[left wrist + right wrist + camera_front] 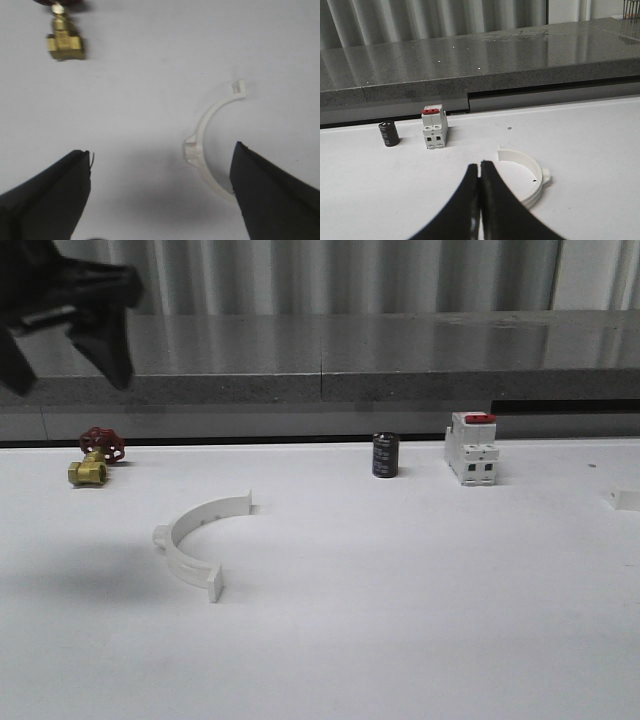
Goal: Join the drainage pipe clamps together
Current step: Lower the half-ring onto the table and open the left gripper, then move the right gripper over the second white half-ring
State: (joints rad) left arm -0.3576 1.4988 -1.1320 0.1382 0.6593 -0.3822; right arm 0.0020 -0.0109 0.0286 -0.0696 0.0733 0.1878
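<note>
Right wrist view: second half-ring [532, 175] beside closed right hand [480, 200].

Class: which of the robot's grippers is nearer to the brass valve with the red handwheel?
Left. The left gripper hangs open over the table close by the brass valve; the right gripper, shut, sits by a white half-ring clamp.

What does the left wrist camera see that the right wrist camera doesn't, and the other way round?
Left wrist view: a brass valve, the open left gripper, and one clamp half. Right wrist view: a black cylinder, a red-topped breaker, the shut right gripper, and the other clamp half. Shared: the white table, and a white half-ring in each.
</note>
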